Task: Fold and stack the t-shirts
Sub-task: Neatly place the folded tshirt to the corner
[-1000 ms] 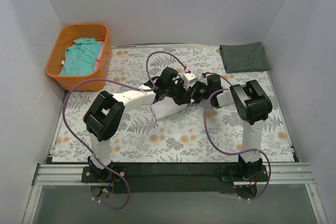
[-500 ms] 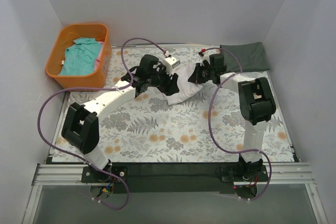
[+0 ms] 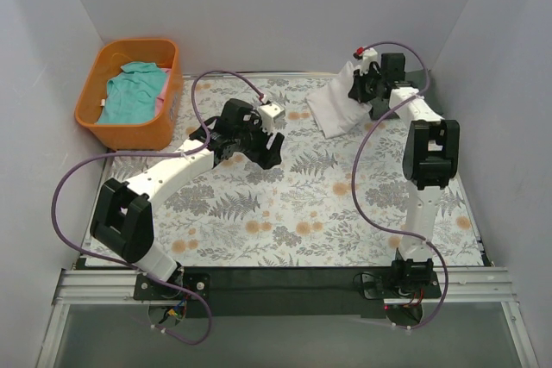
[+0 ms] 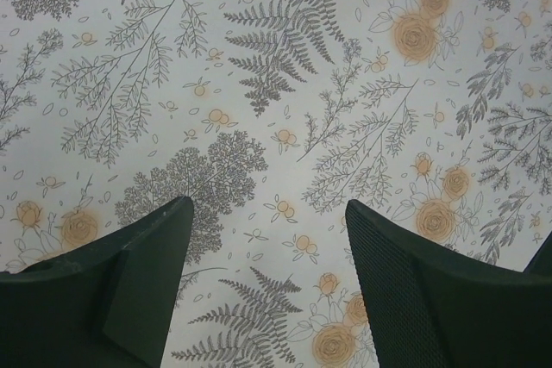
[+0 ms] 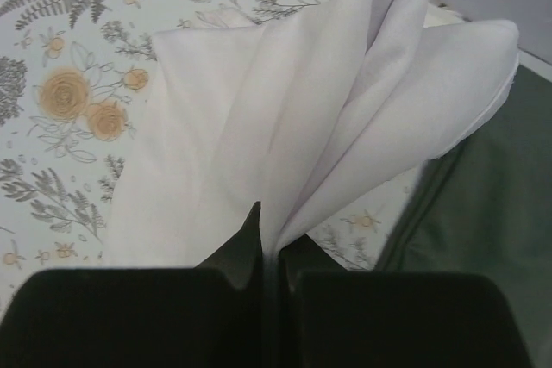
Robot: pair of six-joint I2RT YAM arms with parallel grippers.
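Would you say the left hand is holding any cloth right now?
No, the left hand stands open above the floral table covering, with nothing in it.

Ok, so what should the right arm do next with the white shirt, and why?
Probably shift the right gripper sideways over the dark grey-green shirt and lower it before opening. It is shut on the white shirt, which hangs mostly over the floral covering, with the dark one off to the side.

The right gripper (image 5: 269, 265) has its two black fingers pressed together on a gathered fold of the white t-shirt (image 5: 302, 127). The cloth fans out beyond the fingers, over the floral table cover (image 5: 60, 84) on the left. A dark green t-shirt (image 5: 483, 239) lies on the right, partly under the white cloth.
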